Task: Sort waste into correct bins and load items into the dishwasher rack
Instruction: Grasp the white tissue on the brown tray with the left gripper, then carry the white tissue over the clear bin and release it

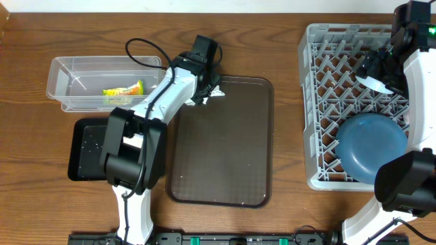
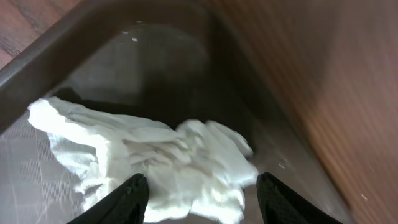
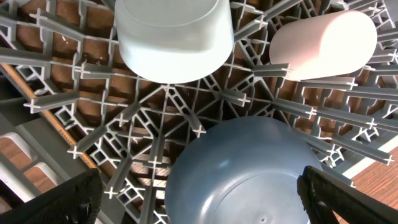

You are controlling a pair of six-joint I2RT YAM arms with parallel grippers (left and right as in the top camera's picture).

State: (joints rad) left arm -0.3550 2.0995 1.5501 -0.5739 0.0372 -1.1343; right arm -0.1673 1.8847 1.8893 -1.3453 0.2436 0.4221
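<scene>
A crumpled white paper napkin (image 2: 161, 155) lies in the far left corner of the dark brown serving tray (image 1: 225, 156). My left gripper (image 2: 202, 199) is open low over it, one finger at each side of the paper (image 1: 212, 94). The yellow-green printed wrapper (image 1: 123, 89) lies in the clear tub (image 1: 68, 78). My right gripper (image 3: 205, 199) hangs open above the grey dishwasher rack (image 1: 320, 102). Below it, a round blue bowl (image 3: 242, 174) lies bottom up among the pegs. Behind it are an upturned pale green bowl (image 3: 174, 34) and a pink cup (image 3: 323, 43).
A black tray (image 1: 85, 153) with a few white specks sits in front of the clear tub, partly under my left arm. A black cable (image 1: 146, 47) loops over the table behind the tub. The wooden table edge runs along the back.
</scene>
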